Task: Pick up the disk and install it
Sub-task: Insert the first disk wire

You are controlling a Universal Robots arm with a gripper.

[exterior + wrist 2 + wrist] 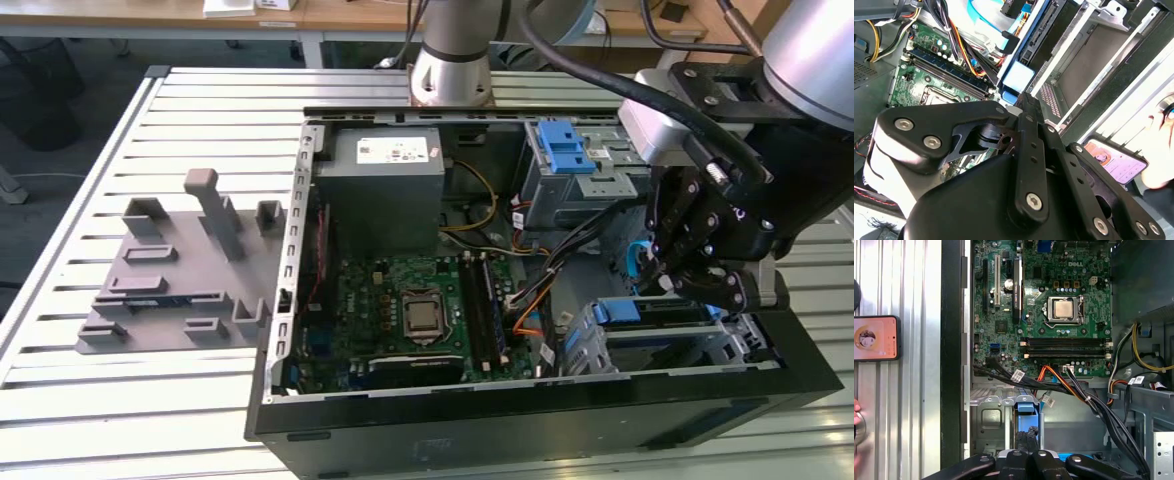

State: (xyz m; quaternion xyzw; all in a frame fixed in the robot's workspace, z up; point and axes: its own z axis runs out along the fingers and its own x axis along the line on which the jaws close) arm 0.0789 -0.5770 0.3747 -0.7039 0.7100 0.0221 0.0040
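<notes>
The flat silver disk in its bright blue plastic carrier (650,312) (1026,408) (1017,76) is seen standing on edge in the open sheet-metal drive cage (727,345) (989,417), at the corner of the black tower computer case (534,412) on the exterior view's right. The black linkage gripper (674,285) (1027,439) is held directly over the carrier's upper edge, at or very near it; contact cannot be confirmed, and the gripper's fingers are together.

Just beside the cage, a bundle of black and orange cables (1064,385) is draped across to the green motherboard (414,310) (1054,305), which is laid flat in the case. Beyond the board, the grey power-supply box with a white sticker (387,175) is mounted, and a second blue carrier (567,150) is seated in the upper bay.

The case is set on a ribbed aluminium table (200,110). Well apart, toward the exterior view's left, a grey plastic fixture plate with upright posts (174,270) is placed. A dark smartphone with a lit screen (876,337) (1114,157) is laid on the table beside the case.
</notes>
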